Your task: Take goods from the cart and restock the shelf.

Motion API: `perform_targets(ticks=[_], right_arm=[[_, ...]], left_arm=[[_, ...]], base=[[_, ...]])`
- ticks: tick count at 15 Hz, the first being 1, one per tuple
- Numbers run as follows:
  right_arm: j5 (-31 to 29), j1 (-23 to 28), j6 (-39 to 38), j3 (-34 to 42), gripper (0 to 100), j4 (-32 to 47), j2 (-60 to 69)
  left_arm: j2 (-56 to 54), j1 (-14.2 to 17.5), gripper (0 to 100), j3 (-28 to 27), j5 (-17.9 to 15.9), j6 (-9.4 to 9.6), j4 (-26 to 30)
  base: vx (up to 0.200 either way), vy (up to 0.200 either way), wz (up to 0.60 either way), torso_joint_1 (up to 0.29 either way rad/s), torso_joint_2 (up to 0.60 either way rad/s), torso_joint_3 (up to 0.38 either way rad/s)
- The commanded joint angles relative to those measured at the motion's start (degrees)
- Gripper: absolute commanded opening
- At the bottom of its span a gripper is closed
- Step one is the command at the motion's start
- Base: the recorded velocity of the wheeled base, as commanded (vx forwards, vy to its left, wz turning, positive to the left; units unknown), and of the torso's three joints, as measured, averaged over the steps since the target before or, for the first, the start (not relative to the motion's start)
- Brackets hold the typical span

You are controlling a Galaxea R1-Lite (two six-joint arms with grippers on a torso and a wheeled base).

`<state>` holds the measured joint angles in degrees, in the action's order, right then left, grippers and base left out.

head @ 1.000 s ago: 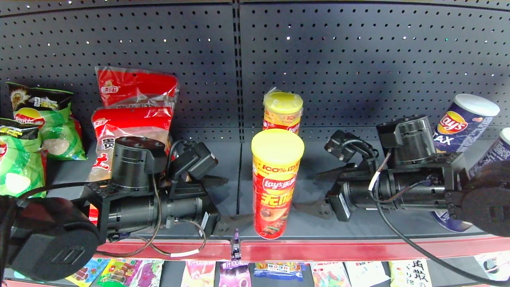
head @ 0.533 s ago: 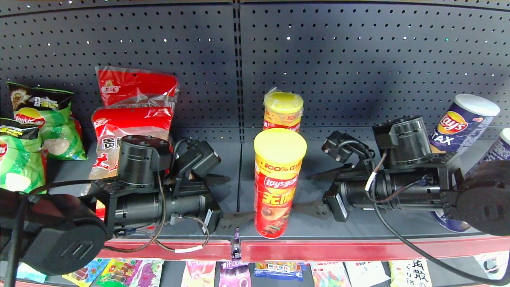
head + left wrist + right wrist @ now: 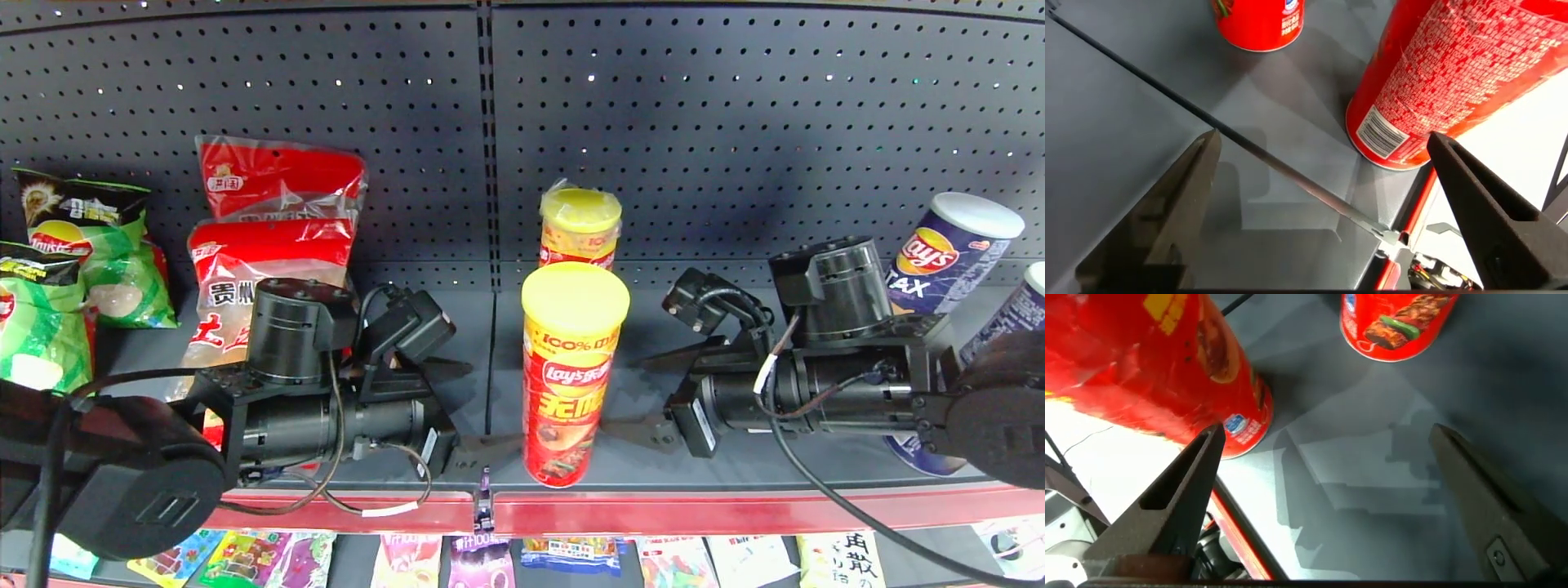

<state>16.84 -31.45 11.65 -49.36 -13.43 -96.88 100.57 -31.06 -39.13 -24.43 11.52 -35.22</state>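
A red chip can with a yellow lid [image 3: 571, 376] stands upright near the front edge of the grey shelf [image 3: 473, 327]. A second can of the same kind [image 3: 580, 229] stands behind it. My left gripper [image 3: 490, 408] lies open just left of the front can, its lower finger close to the can's base. My right gripper [image 3: 627, 394] lies open just right of it, holding nothing. In the left wrist view the front can [image 3: 1437, 73] sits beyond the open gripper [image 3: 1323, 139], off to one side. The right wrist view has the open gripper [image 3: 1327, 431] and the front can [image 3: 1151, 367] to its side.
Red snack bags [image 3: 269, 245] and green chip bags [image 3: 90, 245] fill the shelf's left part. Blue cans [image 3: 947, 253] lean at the far right behind my right arm. A pegboard wall [image 3: 735, 122] backs the shelf, and a red lip [image 3: 694, 514] runs along its front.
My left arm has slid a little to the right, toward the front can. The can has shifted slightly right. The right arm has barely moved.
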Motion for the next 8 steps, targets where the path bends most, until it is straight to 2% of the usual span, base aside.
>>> perform_targets(ticks=[1, 8], right_arm=[[0.04, -0.45, 0.04, 0.32, 100, -0.01, 0.73], [0.04, -1.51, -0.05, 0.58, 100, -0.01, 0.99]], left_arm=[[0.15, 0.04, 100, 0.02, 0.0, -0.01, -0.03], [0.33, 0.21, 100, -0.07, 0.0, -0.09, -0.03]], base=[[0.0, 0.0, 0.0, 0.0, 0.0, 0.0], [0.0, 0.0, 0.0, 0.0, 0.0, 0.0]])
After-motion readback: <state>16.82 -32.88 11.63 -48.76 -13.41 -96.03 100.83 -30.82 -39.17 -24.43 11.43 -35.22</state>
